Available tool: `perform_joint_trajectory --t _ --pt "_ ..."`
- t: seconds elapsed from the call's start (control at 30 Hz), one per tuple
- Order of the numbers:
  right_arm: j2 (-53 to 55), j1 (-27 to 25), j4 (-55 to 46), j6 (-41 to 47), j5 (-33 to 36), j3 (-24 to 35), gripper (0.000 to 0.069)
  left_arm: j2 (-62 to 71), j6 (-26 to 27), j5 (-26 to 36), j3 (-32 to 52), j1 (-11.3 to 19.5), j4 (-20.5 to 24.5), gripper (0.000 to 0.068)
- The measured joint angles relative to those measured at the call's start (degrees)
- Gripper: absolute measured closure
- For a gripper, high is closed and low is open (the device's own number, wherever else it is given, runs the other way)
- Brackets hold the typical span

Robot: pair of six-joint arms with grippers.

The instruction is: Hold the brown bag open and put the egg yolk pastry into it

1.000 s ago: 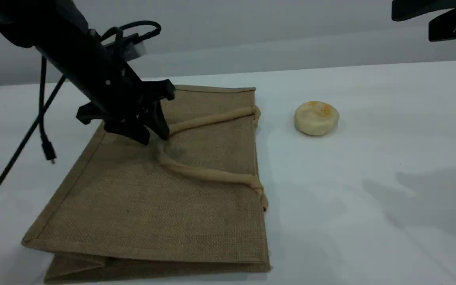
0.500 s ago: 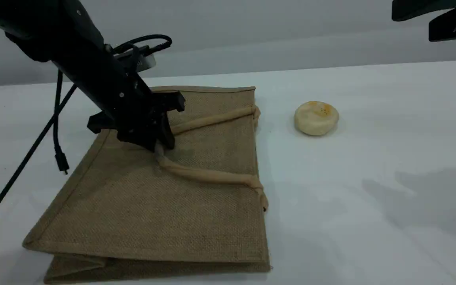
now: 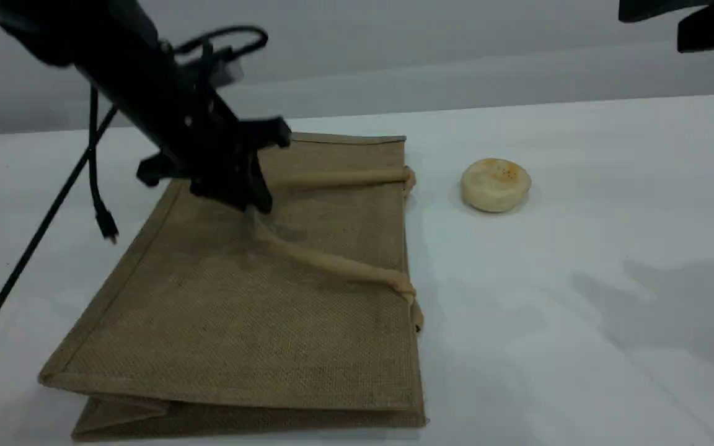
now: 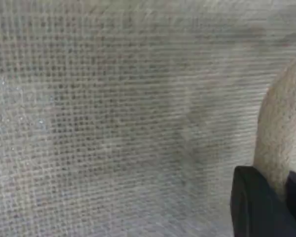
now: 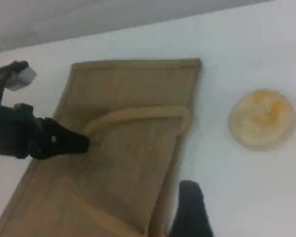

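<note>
The brown bag (image 3: 239, 322) lies flat on the white table, mouth toward the right, and fills the left wrist view (image 4: 113, 123). My left gripper (image 3: 256, 207) is shut on the bend of its beige handle (image 3: 332, 266), which rises a little off the cloth. In the left wrist view the handle (image 4: 278, 133) runs between the dark fingertips (image 4: 254, 207). The egg yolk pastry (image 3: 495, 184) sits on the table right of the bag's mouth, also seen from the right wrist (image 5: 261, 118). My right gripper (image 3: 673, 25) hangs open high at the top right, holding nothing.
A loose black cable (image 3: 100, 204) dangles from the left arm over the table's left side. White table (image 3: 580, 310) stretches to the right of and in front of the pastry. From the right wrist, the bag (image 5: 128, 148) lies lower left with the left gripper (image 5: 64, 140) on it.
The left gripper closed on the handle's bend and lifted slightly, drawing the handle's two legs taut and shifting the bag a little. The pastry stayed put; the right arm moved slightly.
</note>
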Motion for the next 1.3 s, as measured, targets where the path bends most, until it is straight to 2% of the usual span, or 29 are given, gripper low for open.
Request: perform_joint_trajectory --t 0.3,0.43,0.7,1.0,1.17,1.3 --pt "7.4 4.7 12.8 -14.1 -5.5 -0.3 0.0234 -4.4 0.0 8.7 -3.8 0.0 1.8 0.0596" --pt "14.6 5.2 14.4 -19.4 -5.4 -4.2 0.0234 -5.7 0.0 9.5 -3.8 0.0 1.7 0.0596" --pt "30.9 5.2 14.4 -19.6 -5.3 -16.8 0.0234 -5.9 -0.5 11.1 -3.8 0.0 1.5 0.0596" --pt "43.6 5.2 14.3 -19.5 -5.4 -28.6 0.0234 -5.9 -0.6 10.9 -3.8 -1.1 1.3 0.0596" --pt "47.9 5.2 14.3 -19.4 -6.0 -33.3 0.0234 -5.9 -0.6 11.1 -3.8 -2.1 1.2 0.0596" --pt "49.8 5.2 14.2 -19.4 -5.7 -34.5 0.0234 -5.9 -0.6 11.4 -3.8 -2.8 1.3 0.0596"
